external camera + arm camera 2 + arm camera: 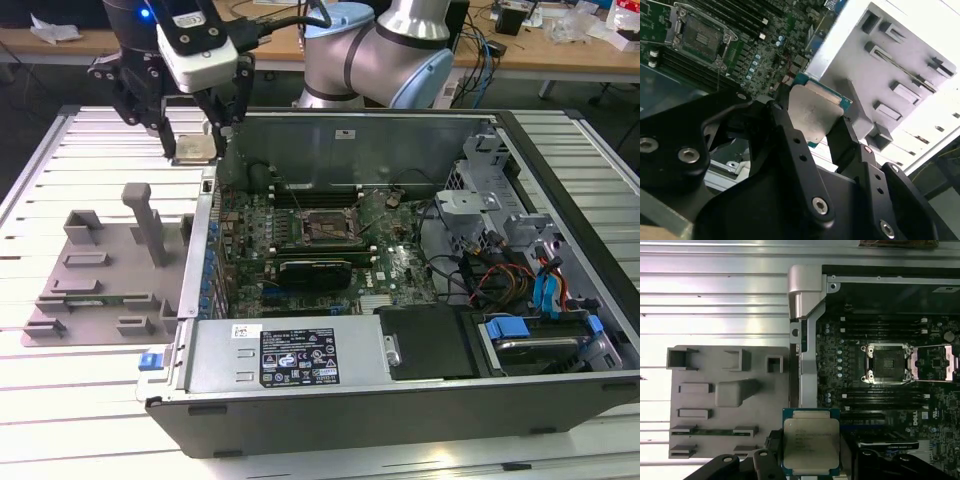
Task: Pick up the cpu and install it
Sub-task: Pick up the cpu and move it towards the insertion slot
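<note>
The cpu (pixel 195 147), a flat square chip with a pale silver top and a green rim, hangs in the air with my gripper (pixel 197 135) shut on its edges. It is over the computer case's wall at the exterior view's left, between the grey fixture and the motherboard. Both wrist views show the cpu (pixel 816 111) (pixel 811 439) held between the black fingers (pixel 785 130) (pixel 771 447). The open socket (pixel 326 229) (pixel 702 35) (pixel 888 363) lies on the motherboard inside the case, apart from the chip, with its metal frame lifted.
A grey fixture tray (pixel 90 285) (pixel 705 367) with an upright post (pixel 148 222) lies on the slatted table beside the case. The case (pixel 400 405) holds a power supply (pixel 290 355), a black card (pixel 315 268), cables and drive bays (pixel 530 300).
</note>
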Robot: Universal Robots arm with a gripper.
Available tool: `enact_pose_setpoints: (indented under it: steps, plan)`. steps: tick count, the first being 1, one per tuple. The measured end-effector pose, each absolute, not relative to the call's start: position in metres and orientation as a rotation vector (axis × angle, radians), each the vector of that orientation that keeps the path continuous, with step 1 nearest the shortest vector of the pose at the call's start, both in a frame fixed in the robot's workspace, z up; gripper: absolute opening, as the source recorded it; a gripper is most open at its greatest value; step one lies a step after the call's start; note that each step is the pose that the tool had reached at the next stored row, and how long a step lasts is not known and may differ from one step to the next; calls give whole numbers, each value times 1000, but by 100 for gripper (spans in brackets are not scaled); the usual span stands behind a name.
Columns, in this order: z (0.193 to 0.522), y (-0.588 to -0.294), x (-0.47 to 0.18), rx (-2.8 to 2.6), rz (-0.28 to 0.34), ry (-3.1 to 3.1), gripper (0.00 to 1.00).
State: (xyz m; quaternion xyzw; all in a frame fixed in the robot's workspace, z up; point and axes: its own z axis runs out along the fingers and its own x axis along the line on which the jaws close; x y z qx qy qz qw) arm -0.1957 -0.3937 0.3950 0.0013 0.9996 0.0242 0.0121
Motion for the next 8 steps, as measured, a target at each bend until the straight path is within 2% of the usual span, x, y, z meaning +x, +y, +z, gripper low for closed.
enact_pose_setpoints:
  steps: [8]
  plan:
    - [395, -394, -169, 4, 75, 3116, 55]
